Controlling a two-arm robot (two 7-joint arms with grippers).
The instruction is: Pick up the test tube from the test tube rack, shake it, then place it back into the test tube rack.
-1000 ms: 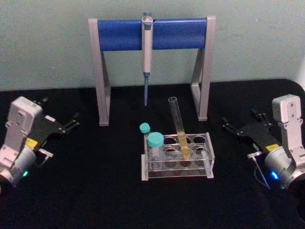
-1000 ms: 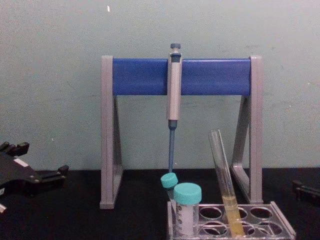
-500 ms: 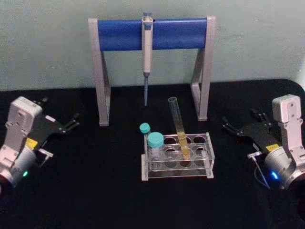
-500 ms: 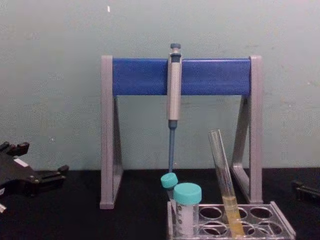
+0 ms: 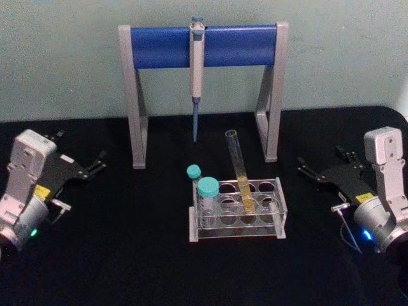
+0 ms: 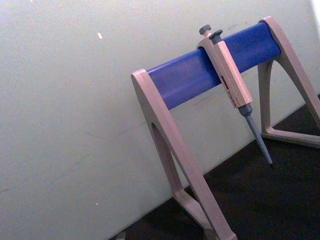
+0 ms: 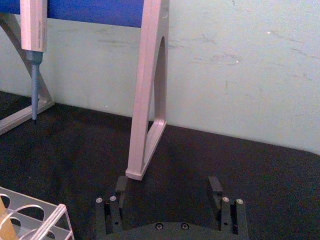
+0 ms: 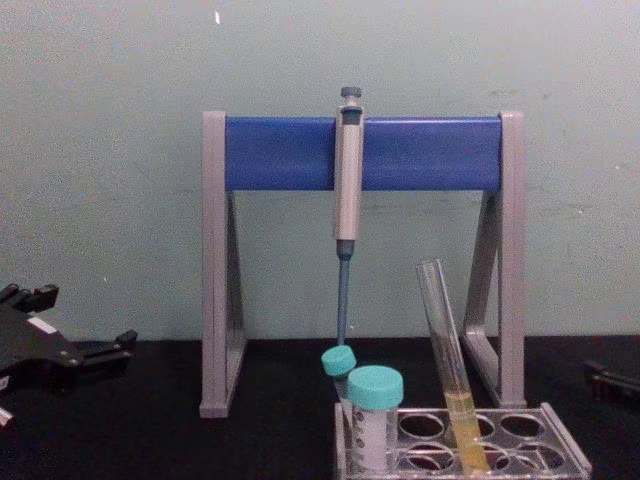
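Note:
The test tube [image 5: 238, 167] is a long clear glass tube with yellow liquid low down. It leans in a hole of the clear plastic test tube rack [image 5: 275, 213] at the table's middle, and is also seen in the chest view as test tube [image 8: 447, 360] in the rack [image 8: 560, 455]. My left gripper [image 5: 81, 148] rests open at the far left, well away from the rack. At the far right my right gripper [image 5: 320, 159] is open too, its fingers [image 7: 215, 186] spread with nothing between them and the rack corner [image 7: 37, 220] off to one side.
A tall grey-and-blue pipette stand [image 5: 159, 46] holding a pipette [image 5: 196, 70] stands behind the rack. A wide teal-capped vial [image 5: 208, 190] and a thin teal-capped tube [image 5: 194, 172] sit in the rack's left holes. The black table [image 5: 127, 255] lies bare on both sides.

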